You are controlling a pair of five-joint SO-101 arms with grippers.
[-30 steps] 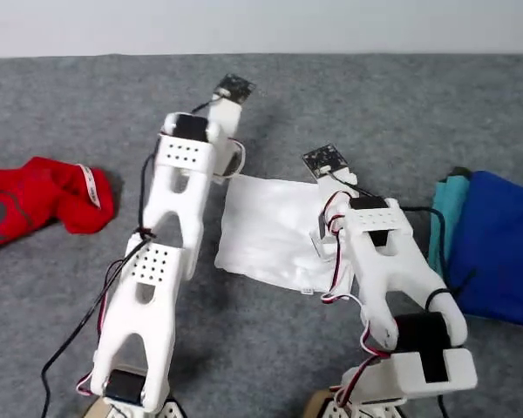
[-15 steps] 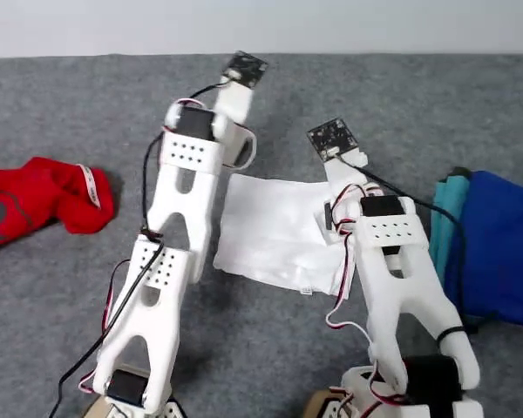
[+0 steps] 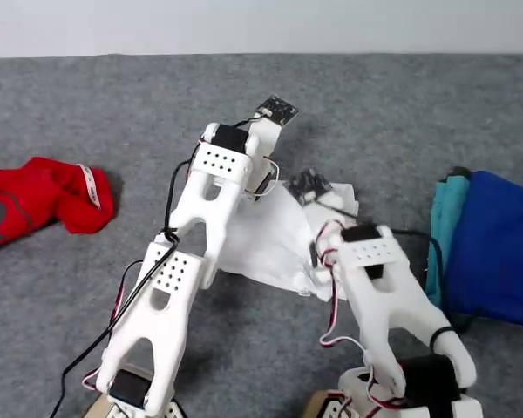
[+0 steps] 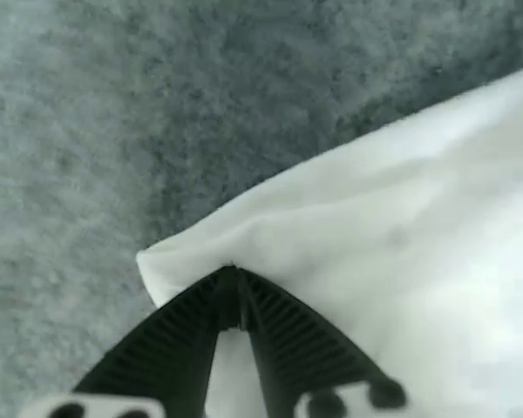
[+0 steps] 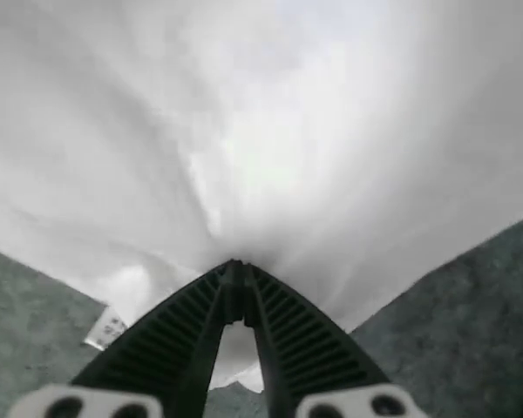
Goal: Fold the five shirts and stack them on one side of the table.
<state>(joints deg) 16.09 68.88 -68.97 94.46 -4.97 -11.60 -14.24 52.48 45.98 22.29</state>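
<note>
white shirt (image 3: 275,237) | red shirt (image 3: 44,205) wht trim | blue shirt (image 3: 497,252) | teal shirt (image 3: 442,218) | grey tbl (image 3: 113,113)

Left arm (image 3: 173,277), right arm (image 3: 379,261): white perforated shells, black servos, cables, ribbed black end effector fingers (image 4: 170,344).

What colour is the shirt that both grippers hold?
The shirt is white, clearest in the high view.

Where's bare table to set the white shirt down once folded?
Free: the far strip of table beyond the white shirt; the gap between it and the red shirt. Crowded: the right edge, blue shirt against teal shirt.
</note>
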